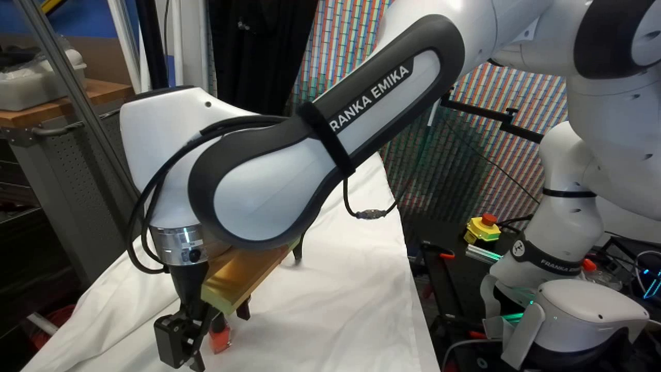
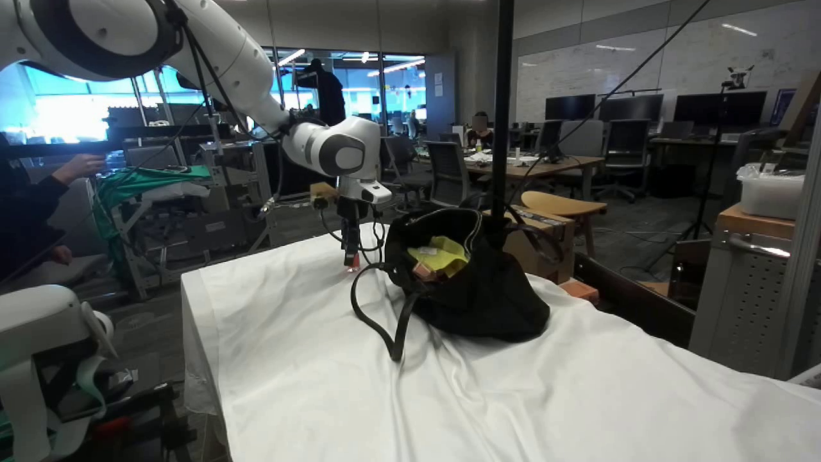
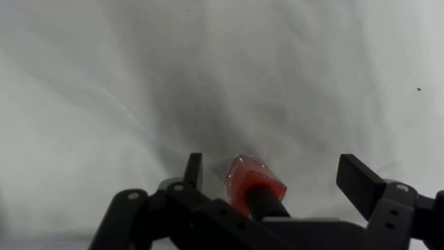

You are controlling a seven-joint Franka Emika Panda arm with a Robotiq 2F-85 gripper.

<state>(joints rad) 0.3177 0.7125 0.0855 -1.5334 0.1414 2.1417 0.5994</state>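
A small clear-sided bottle [image 3: 239,180] of red liquid with a black cap [image 3: 263,201] stands on the white cloth. My gripper [image 3: 272,173] points down over it with its fingers wide apart. In the wrist view the bottle lies between the fingers, nearer the left one, with a visible gap on each side; the gripper body covers the top of the cap. The same red bottle [image 1: 220,340] appears right beside the fingers in an exterior view. From another side the red bottle [image 2: 355,261] is mostly hidden behind my gripper [image 2: 351,258].
A black bag [image 2: 494,301] sits open on the cloth-covered table [image 2: 308,385], close to the gripper, with yellow and orange items inside. Its strap [image 2: 378,327] loops onto the cloth. A dark pole [image 2: 503,109] rises behind it, near a cardboard box [image 2: 545,250].
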